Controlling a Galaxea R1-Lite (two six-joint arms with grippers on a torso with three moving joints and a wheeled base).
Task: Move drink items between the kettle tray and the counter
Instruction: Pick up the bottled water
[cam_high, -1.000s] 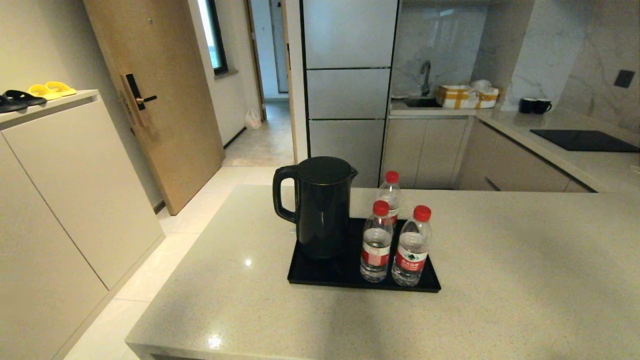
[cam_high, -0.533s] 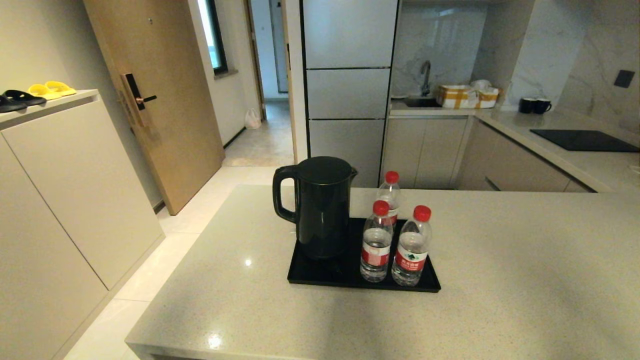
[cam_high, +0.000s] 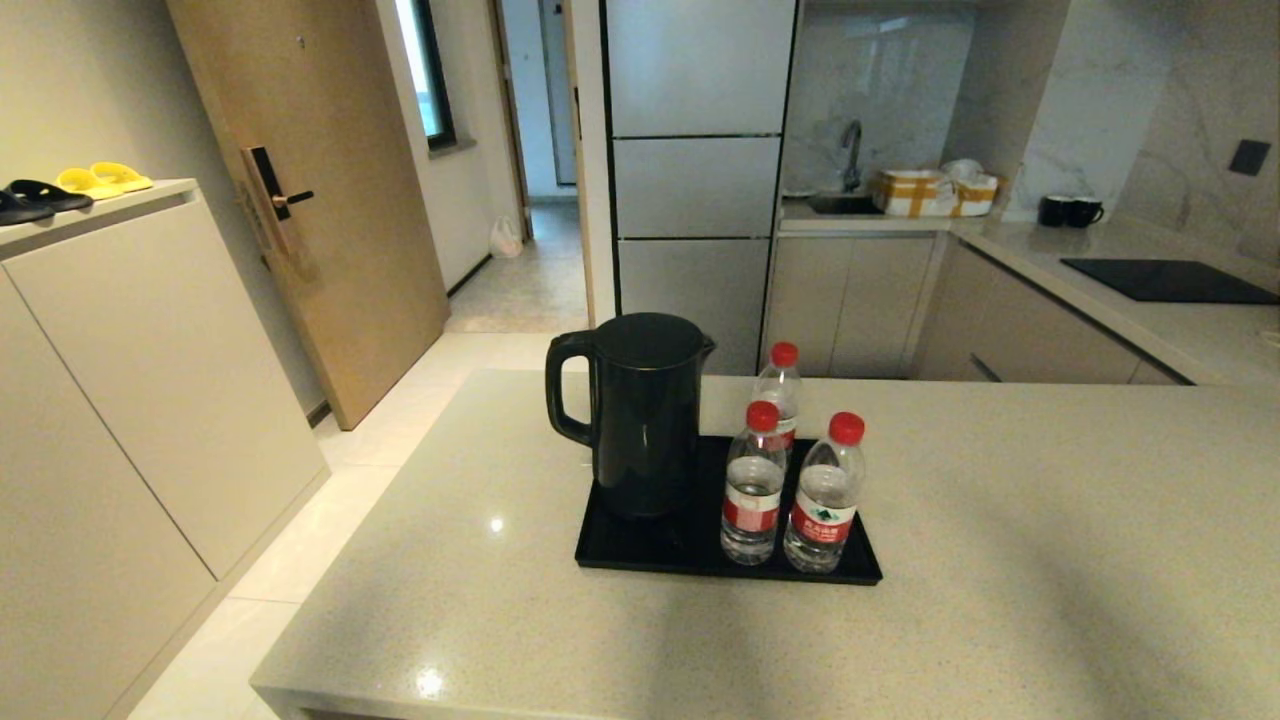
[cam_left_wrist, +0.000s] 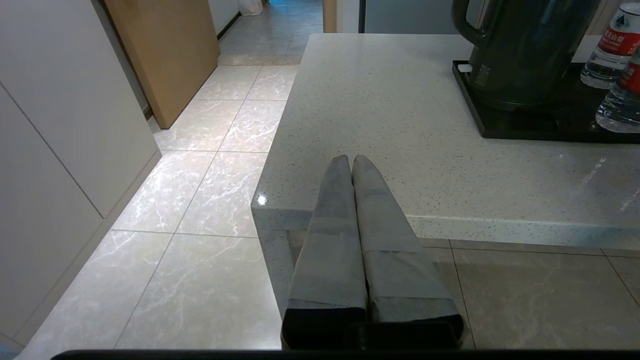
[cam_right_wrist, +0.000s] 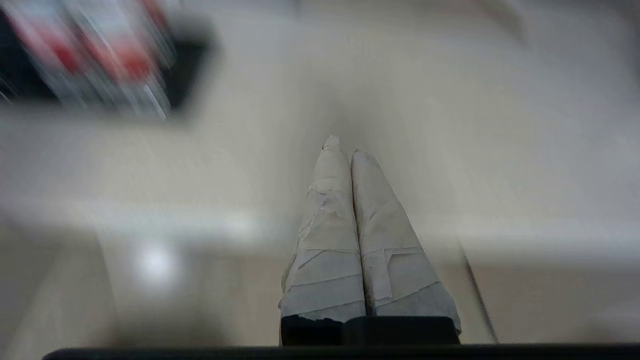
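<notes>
Three clear water bottles with red caps stand on the black kettle tray (cam_high: 620, 552): one at the front (cam_high: 752, 485), one to its right (cam_high: 824, 495), one behind (cam_high: 780, 390). A black kettle (cam_high: 635, 415) fills the tray's left half. The tray rests on the speckled counter (cam_high: 1000, 560). Neither arm shows in the head view. My left gripper (cam_left_wrist: 351, 159) is shut and empty, held before the counter's near left corner (cam_left_wrist: 265, 210). My right gripper (cam_right_wrist: 342, 147) is shut and empty too, before the counter's front edge, with the tray and bottles (cam_right_wrist: 115, 60) blurred off to one side.
A second counter (cam_high: 1150, 300) with a black cooktop panel (cam_high: 1165, 280) and two black mugs (cam_high: 1068, 211) runs along the right wall. A sink (cam_high: 845, 200) and cabinets stand behind. Tiled floor (cam_left_wrist: 200, 165) and a tall cabinet (cam_high: 120, 380) lie to the left.
In the head view the bottles, kettle and tray stay where they were. No arm comes into that view.
</notes>
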